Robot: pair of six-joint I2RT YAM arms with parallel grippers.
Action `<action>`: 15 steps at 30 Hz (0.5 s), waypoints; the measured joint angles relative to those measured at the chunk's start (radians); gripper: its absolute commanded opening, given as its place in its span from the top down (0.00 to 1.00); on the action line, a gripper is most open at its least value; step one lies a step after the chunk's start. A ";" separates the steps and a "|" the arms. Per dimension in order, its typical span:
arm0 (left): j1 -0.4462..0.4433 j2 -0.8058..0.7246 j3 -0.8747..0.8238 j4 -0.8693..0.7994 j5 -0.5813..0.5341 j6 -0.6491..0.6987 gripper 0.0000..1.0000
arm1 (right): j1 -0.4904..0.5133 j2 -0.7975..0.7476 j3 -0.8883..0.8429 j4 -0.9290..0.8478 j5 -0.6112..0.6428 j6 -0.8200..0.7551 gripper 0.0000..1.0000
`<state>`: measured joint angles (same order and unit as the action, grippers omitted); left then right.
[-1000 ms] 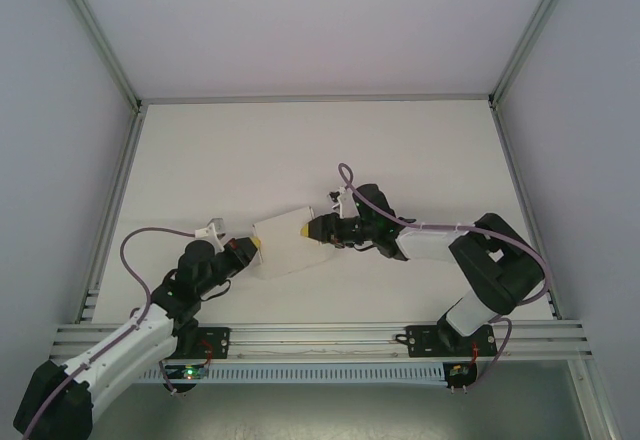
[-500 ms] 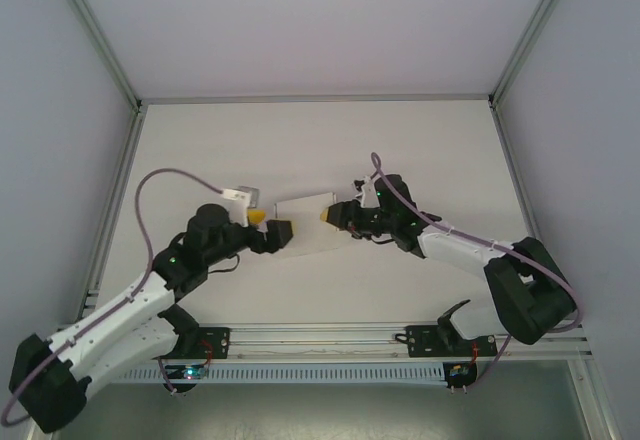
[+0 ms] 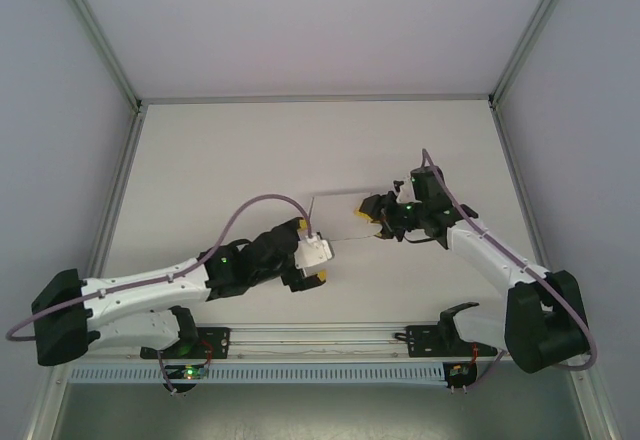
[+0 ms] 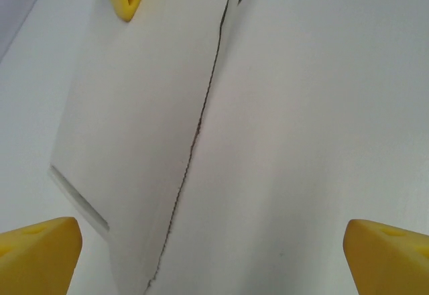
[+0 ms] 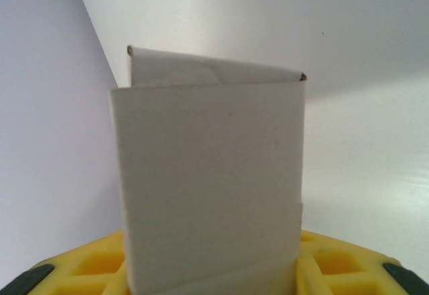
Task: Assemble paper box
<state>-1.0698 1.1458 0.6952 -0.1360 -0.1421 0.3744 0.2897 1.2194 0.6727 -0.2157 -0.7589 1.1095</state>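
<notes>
The paper box (image 3: 338, 218) is an opened-up white card sleeve held well above the middle of the table. My right gripper (image 3: 376, 214) is shut on its right end. In the right wrist view the box (image 5: 208, 174) stands up from between the yellow pads (image 5: 94, 268), with a folded flap at its far end. My left gripper (image 3: 312, 252) is open at the box's near left side, pointing toward it. In the left wrist view the two yellow fingertips (image 4: 37, 255) stand wide apart, with the card (image 4: 141, 121) and its edge line ahead and nothing between them.
The white table (image 3: 220, 160) is bounded by an aluminium rail (image 3: 320, 338) at the near edge and frame posts (image 3: 118, 200) along the sides. White walls close in the back and both sides. My left arm's cable (image 3: 262, 203) loops above its wrist.
The left gripper opened, let go of the box's left edge and swung right to the box's near side. The right arm carried the box to the right.
</notes>
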 measured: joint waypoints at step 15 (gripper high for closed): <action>-0.037 0.183 0.029 0.194 -0.251 0.233 0.16 | 0.037 -0.063 0.000 -0.080 -0.063 0.100 0.61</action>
<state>-1.1065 1.3285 0.7242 0.0582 -0.3927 0.6079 0.3267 1.1561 0.6727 -0.2955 -0.8223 1.2091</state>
